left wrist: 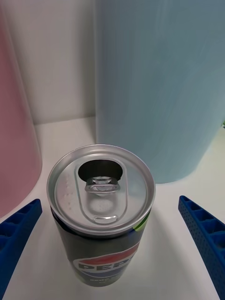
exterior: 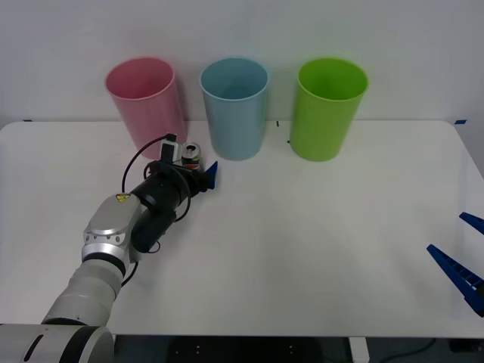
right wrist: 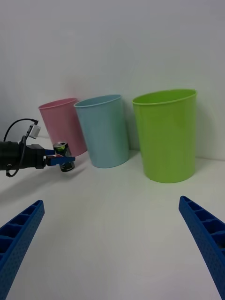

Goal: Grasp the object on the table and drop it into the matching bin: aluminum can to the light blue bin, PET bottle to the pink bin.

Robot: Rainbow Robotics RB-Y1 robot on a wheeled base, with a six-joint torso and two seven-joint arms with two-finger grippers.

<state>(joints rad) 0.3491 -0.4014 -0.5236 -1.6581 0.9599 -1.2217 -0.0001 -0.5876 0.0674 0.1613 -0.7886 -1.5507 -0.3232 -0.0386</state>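
The aluminum can, dark with a silver top and a red-white-blue logo, stands upright on the white table between the pink bin and the light blue bin. My left gripper is open around it. In the left wrist view the can sits between the two blue fingers, with a gap on each side. From the right wrist view the can and the left gripper show in front of the pink bin. My right gripper hangs open over the table's right front.
A lime green bin stands right of the light blue bin along the back wall. The pink bin and the light blue bin rise close on either side of the can.
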